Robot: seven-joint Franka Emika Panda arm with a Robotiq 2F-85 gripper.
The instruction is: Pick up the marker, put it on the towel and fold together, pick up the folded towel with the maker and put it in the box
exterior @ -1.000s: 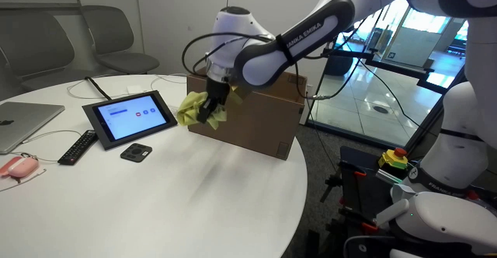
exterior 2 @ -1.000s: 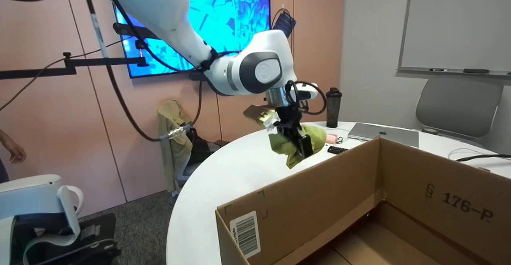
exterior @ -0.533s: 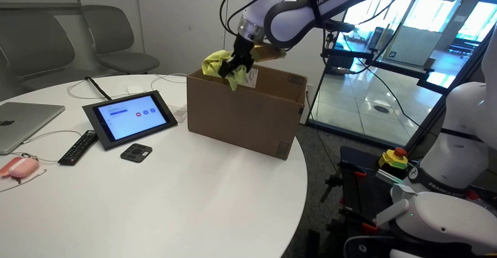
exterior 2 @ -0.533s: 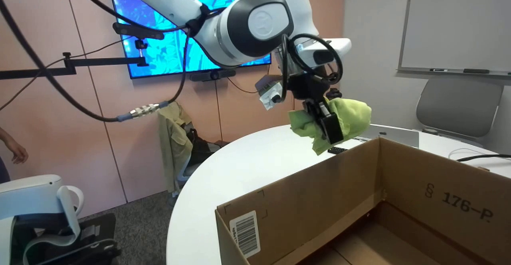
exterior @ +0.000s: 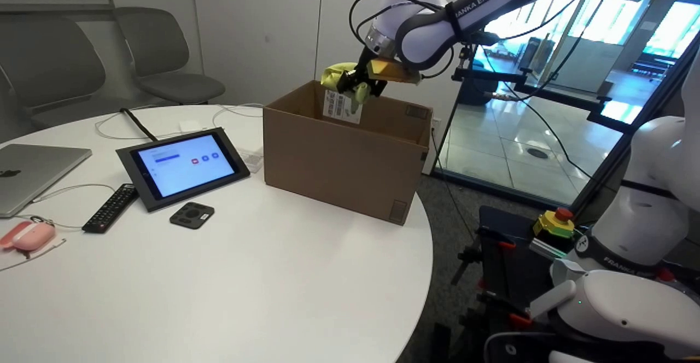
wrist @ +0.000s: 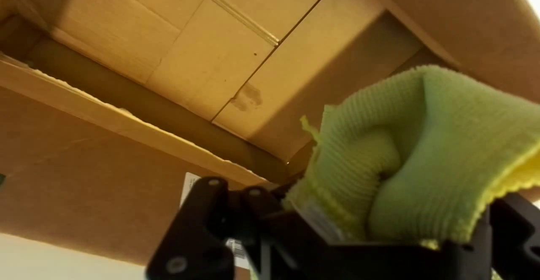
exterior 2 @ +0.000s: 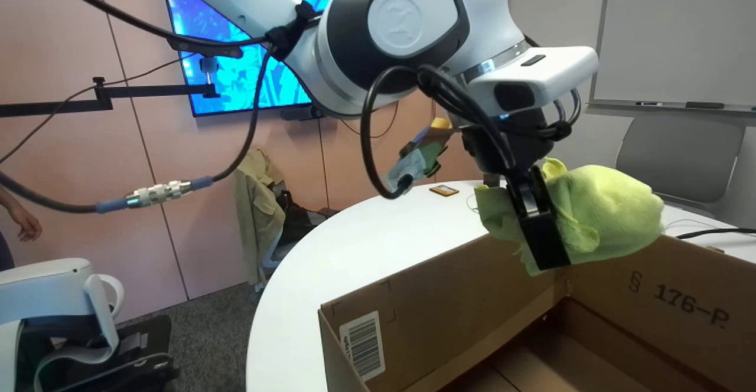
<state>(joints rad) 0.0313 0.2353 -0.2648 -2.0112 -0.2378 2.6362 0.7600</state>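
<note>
While your gripper (exterior 2: 546,244) pinches the bunched yellow towel (exterior 2: 614,212), you hold it above the open cardboard box (exterior: 339,160), which stands at the edge of the table (exterior: 262,281); a lit tablet (exterior: 186,163) sits near one of the box's corners.

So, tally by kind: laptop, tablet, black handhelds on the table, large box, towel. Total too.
Laptop: 1
Tablet: 1
Black handhelds, remote and square pad: 2
Cardboard box: 1
Yellow towel, held in the fingers: 1
Total: 6
</note>
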